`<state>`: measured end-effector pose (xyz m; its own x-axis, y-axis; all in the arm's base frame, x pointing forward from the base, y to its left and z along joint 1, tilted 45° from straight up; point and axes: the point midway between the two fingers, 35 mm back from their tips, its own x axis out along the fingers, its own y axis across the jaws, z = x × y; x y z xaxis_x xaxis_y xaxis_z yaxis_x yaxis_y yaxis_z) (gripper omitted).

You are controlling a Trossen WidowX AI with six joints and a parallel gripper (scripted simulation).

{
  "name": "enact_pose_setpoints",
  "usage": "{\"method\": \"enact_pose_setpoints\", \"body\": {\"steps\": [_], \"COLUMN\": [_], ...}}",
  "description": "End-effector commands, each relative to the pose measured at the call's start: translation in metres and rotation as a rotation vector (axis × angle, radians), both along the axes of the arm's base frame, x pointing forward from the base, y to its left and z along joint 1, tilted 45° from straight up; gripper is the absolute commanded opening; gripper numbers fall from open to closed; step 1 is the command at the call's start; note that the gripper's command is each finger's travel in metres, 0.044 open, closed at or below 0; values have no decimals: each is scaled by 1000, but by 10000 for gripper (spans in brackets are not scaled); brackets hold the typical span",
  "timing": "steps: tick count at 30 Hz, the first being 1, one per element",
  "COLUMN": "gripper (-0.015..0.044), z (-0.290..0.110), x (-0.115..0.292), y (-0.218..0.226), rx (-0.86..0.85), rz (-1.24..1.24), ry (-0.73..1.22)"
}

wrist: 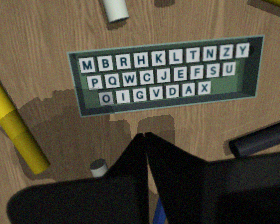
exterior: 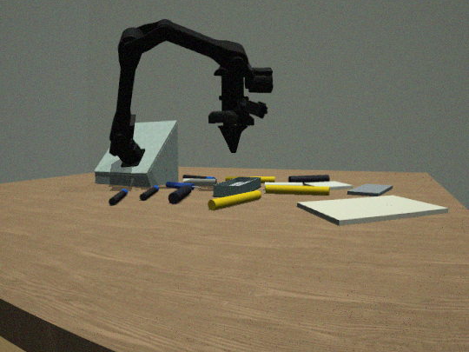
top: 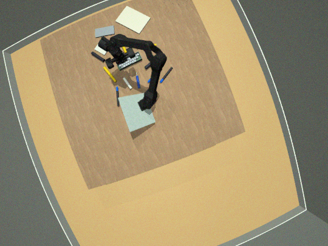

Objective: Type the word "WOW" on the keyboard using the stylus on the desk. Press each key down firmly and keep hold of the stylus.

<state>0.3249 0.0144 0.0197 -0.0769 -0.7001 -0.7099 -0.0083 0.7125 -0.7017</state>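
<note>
Three rows of white square keys with dark blue letters sit recessed in the keyboard (wrist: 165,75), a flat rectangular slab with a dark green rim, lying in the upper middle of the wrist view. Its W key (wrist: 128,80) is in the middle row, third from the left, and the O key (wrist: 105,98) starts the bottom row. Which of the loose sticks around it is the stylus cannot be told. The tool (exterior: 233,143) hangs well above the keyboard in the exterior view, its black tapered fingers pressed together to a point with nothing between them.

Around the keyboard on the wood-grain worktop (exterior: 217,272) lie smooth cylinders: a yellow tube (exterior: 234,199) just in front of it, a longer yellow tube (exterior: 297,189) to the right, and three short dark sticks (exterior: 148,192) with blue tips to the left. Further right rest a flat cream slab (exterior: 373,209) and a small grey slab (exterior: 370,189). The arm rises from a pale grey-green wedge block (exterior: 161,150) at the left.
</note>
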Motion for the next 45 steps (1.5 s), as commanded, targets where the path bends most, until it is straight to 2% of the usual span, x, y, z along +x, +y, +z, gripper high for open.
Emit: {"method": "enact_pose_setpoints", "body": {"steps": [1, 2, 8, 17, 26, 45], "gripper": [0, 0, 150, 150, 150, 150], "z": [0, 0, 5, 15, 8, 0], "x": [0, 0, -15, -78, -140, -145], "y": [0, 0, 1, -8, -34, -42], "rx": [0, 0, -20, -70, -82, -82], "rz": [0, 0, 24, 106, 178, 182], "ry": [0, 0, -59, -285, -517, -534]}}
